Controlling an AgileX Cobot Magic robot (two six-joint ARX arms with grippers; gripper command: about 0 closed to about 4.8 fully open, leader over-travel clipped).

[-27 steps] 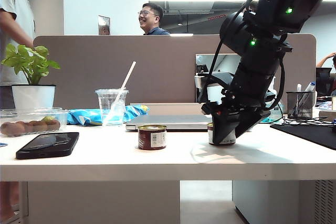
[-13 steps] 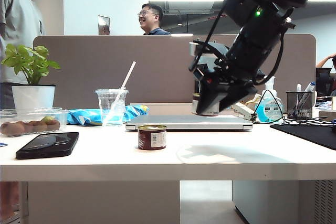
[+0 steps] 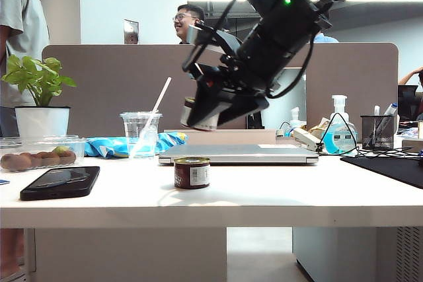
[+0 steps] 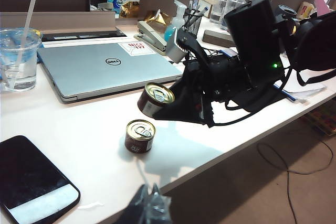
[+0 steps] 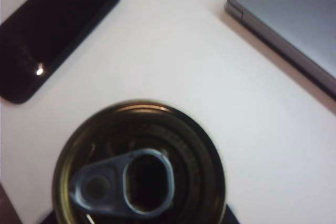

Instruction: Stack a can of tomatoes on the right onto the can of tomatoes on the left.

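A dark red can of tomatoes with a white label stands upright on the white table, in front of the laptop; the left wrist view shows the same can with its pull-tab lid. A second can of tomatoes hangs tilted in the air just above it, slightly to the right. My right gripper is shut on this can. The lower left of the right wrist view is filled by the held can's lid. My left gripper is held well above the table, fingers together, holding nothing.
A black phone lies at the left front. A closed silver laptop is behind the cans. A plastic cup with a straw, a potted plant and a food box stand at left; a sanitizer bottle and a pen holder at right.
My right gripper has lifted the right can off the table and carried it up and leftward, to above the standing can. The left arm has not moved.
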